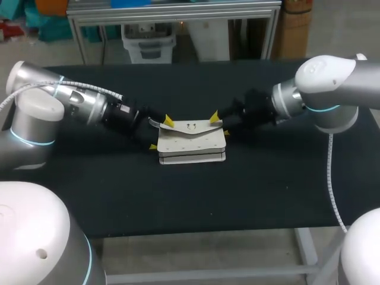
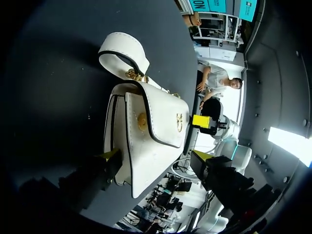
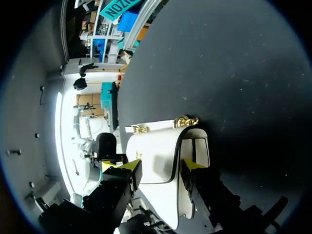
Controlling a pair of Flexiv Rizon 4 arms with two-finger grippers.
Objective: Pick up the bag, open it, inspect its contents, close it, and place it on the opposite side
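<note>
white bag [image 1: 193, 145] lies flat near the middle of the black bench [image 1: 178, 202], its flap with a gold clasp [image 2: 142, 122] facing up, its strap [image 2: 119, 46] looped on the bench beside it; left tool [image 1: 160, 133] spread wide across 1 end of the bag, 1 fingertip [image 2: 111, 156] touching its edge, the other apart; right tool [image 1: 219, 125] at the opposite end; i cannot tell whether it grips.

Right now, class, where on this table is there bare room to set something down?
Free: the table strip between the bag and the near edge, and the far strip behind it. Crowded: both bag ends, flanked by the left gripper and right gripper.
</note>
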